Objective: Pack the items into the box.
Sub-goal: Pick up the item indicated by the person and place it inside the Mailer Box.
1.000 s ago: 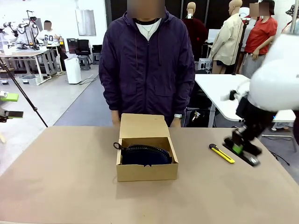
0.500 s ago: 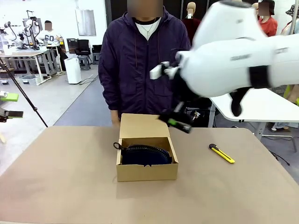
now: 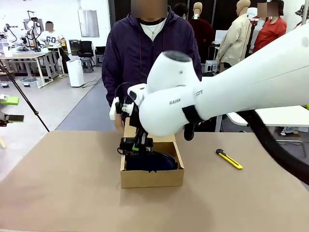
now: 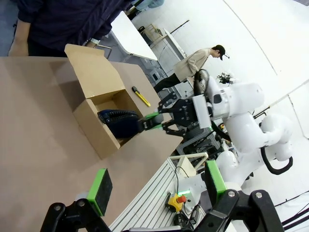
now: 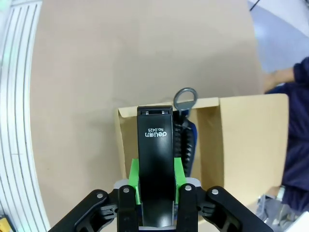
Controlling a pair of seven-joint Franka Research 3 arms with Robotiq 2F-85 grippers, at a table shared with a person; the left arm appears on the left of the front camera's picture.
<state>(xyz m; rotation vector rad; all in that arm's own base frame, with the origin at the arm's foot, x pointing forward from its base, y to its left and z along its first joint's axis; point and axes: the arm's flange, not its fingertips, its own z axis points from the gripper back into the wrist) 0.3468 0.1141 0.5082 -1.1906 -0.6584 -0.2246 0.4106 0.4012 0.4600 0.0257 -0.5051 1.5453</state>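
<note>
The right pincer (image 5: 155,180) is clamped on the stapler (image 5: 155,145) at centre frame in the front view, over the left end of the box (image 3: 152,180). The pouch (image 3: 150,162) lies inside the box. The knife (image 3: 229,159) lies on the desk (image 3: 72,183) right of centre, apart from the box. The left pincer (image 4: 158,186), at the bottom of its wrist view, stands wide open and holds nothing.
</note>
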